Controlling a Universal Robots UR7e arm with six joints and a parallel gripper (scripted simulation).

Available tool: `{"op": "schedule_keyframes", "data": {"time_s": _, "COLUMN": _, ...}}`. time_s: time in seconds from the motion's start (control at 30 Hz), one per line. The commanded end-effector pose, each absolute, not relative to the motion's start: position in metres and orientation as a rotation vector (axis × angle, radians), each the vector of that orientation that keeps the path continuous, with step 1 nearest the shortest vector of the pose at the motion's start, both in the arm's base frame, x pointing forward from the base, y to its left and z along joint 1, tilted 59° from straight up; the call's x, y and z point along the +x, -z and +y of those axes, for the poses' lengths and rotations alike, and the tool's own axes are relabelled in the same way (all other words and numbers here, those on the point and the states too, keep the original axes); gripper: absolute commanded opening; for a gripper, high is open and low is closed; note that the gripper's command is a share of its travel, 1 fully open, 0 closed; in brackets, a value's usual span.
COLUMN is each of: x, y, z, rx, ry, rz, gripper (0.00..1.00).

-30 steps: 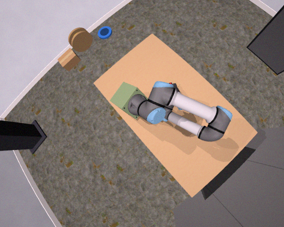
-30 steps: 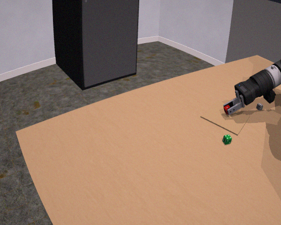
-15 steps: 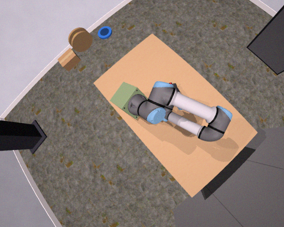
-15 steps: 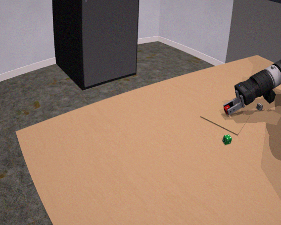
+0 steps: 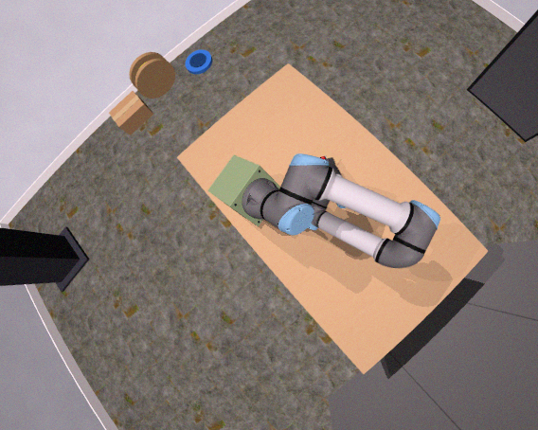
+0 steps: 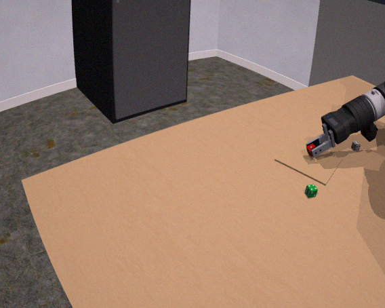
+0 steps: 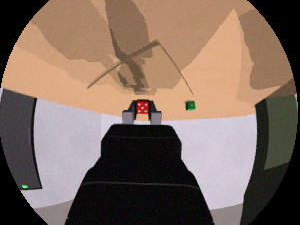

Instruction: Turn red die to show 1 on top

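My gripper [image 6: 314, 149] [image 7: 142, 106] is shut on the red die [image 6: 310, 148] [image 7: 141, 108] [image 5: 322, 157]. It reaches in almost level from the right and holds the die very low over the mat [image 6: 301, 172] [image 7: 100, 80], near its far side. I cannot tell whether the die touches the mat. The mat is table-coloured and shows only by its thin dark edge. A grey die [image 6: 356, 146] lies on the table just behind the fingers. A green die [image 6: 311, 190] [image 7: 189, 104] lies on the table just off the mat's near corner. In the overhead view the arm hides the gripper.
The tan table [image 5: 286, 109] [image 6: 157, 220] carries the arm's green base [image 5: 234, 182]. A dark cabinet [image 6: 133, 58] stands on the floor beyond the table. A wooden spool [image 5: 152, 75], a box [image 5: 131, 113] and a blue ring [image 5: 198, 61] lie on the floor.
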State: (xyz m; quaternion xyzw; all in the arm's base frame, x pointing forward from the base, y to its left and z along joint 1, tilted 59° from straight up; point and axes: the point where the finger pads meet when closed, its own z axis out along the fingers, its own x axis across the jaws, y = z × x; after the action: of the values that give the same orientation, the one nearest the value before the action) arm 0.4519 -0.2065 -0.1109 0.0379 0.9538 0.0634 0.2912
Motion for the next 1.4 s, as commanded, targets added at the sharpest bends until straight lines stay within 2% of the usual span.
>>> {"op": "schedule_keyframes", "data": {"time_s": 0.0, "x": 0.4521, "y": 0.1107, "z": -0.2062, "rx": 0.100, "ry": -0.169, "rz": 2.543, "gripper": 0.40}}
{"op": "schedule_keyframes", "data": {"time_s": 1.37, "x": 0.4547, "y": 0.1165, "z": -0.2156, "rx": 0.100, "ry": -0.169, "rz": 2.543, "gripper": 0.40}}
